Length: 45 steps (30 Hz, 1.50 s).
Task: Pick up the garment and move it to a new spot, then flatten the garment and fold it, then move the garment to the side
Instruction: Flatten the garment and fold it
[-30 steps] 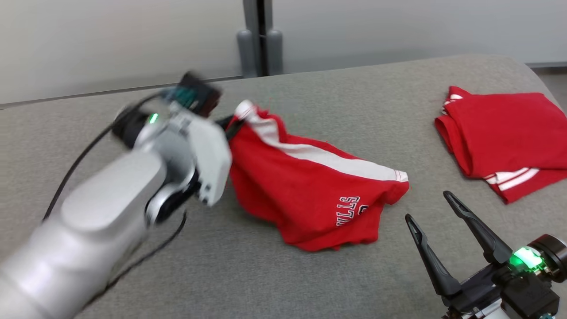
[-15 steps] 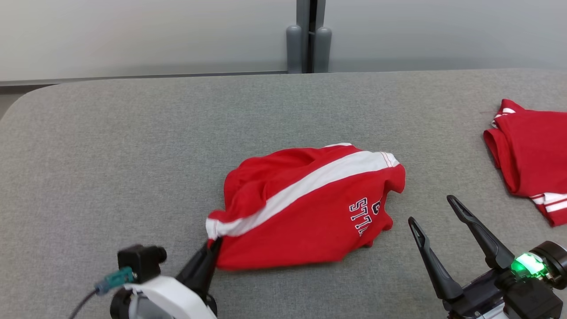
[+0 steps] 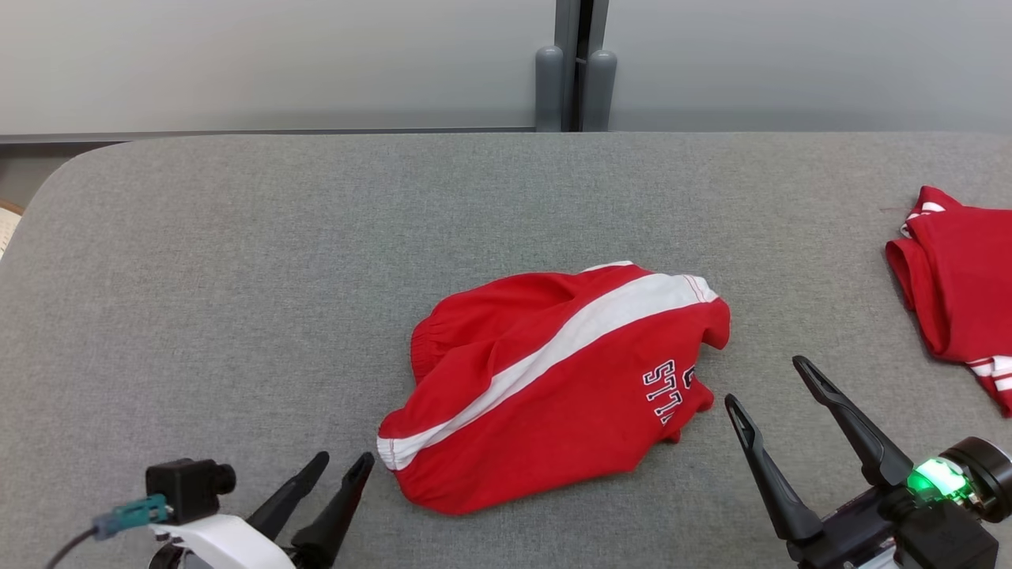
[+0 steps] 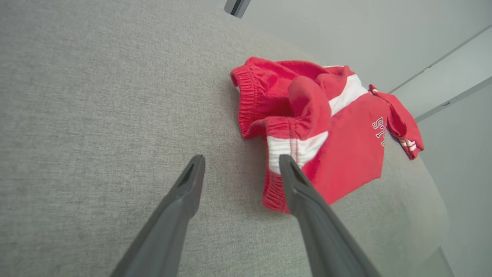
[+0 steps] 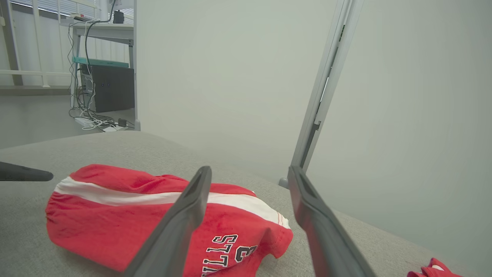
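Red shorts (image 3: 553,379) lay crumpled on the bench (image 3: 237,276), long axis slanting away from my left end effector (image 3: 341,462), which sat spread and empty just beside their waistband corner. My right end effector (image 3: 764,379), equally spread, stood near their hem.

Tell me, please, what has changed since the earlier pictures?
The left gripper dragged the red garment toward the robot by its waistband corner, then opened its fingers and let it go; it now lies crumpled on the table. The right gripper stayed open and idle; the folded red clothes stayed at the right.
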Tool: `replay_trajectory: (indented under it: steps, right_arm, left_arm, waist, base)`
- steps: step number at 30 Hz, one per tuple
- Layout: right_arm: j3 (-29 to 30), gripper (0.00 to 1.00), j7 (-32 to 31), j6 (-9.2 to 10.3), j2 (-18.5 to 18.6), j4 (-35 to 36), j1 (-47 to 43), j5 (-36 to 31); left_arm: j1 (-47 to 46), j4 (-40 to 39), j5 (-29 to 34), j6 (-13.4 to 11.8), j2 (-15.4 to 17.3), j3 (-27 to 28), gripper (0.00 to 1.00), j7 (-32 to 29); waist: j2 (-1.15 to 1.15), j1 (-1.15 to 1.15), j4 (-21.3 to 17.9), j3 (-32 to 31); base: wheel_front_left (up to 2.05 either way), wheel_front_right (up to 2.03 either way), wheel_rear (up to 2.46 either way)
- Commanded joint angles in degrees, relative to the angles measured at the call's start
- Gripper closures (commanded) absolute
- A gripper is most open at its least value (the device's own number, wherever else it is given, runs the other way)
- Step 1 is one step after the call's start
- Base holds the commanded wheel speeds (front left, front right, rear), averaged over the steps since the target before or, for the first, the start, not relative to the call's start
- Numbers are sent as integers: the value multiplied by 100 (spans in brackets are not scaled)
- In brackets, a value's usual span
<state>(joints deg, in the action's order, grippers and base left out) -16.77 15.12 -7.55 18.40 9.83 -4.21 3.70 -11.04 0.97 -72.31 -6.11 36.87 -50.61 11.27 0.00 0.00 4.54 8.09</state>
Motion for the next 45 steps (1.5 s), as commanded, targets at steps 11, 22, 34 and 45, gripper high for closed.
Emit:
replay_trajectory:
  steps: [11, 22, 34, 45]
  right_arm:
    - [2, 0, 1, 13, 179, 34, 103, 11]
    - [43, 0, 1, 13, 201, 73, 128, 21]
    - [107, 0, 1, 13, 341, 103, 92, 82]
    - [37, 0, 1, 13, 458, 89, 160, 75]
  left_arm:
    - [-153, 11, -1259, 1146, 432, 295, 0, -899]
    - [-271, -202, -1633, 1324, 448, 312, 0, -1280]
    - [-408, -10, -1615, 1365, 227, 235, 52, -1358]
    - [-336, 143, -1372, 1369, 235, 185, 100, -1197]
  waist:
    - [0, 0, -168, 120]
    - [0, 0, -260, 229]
    - [0, 0, -314, 210]
    - [0, 0, -167, 175]
  base:
    - [0, 0, 0]
    - [0, 0, 0]
    - [0, 0, 0]
    - [0, 0, 0]
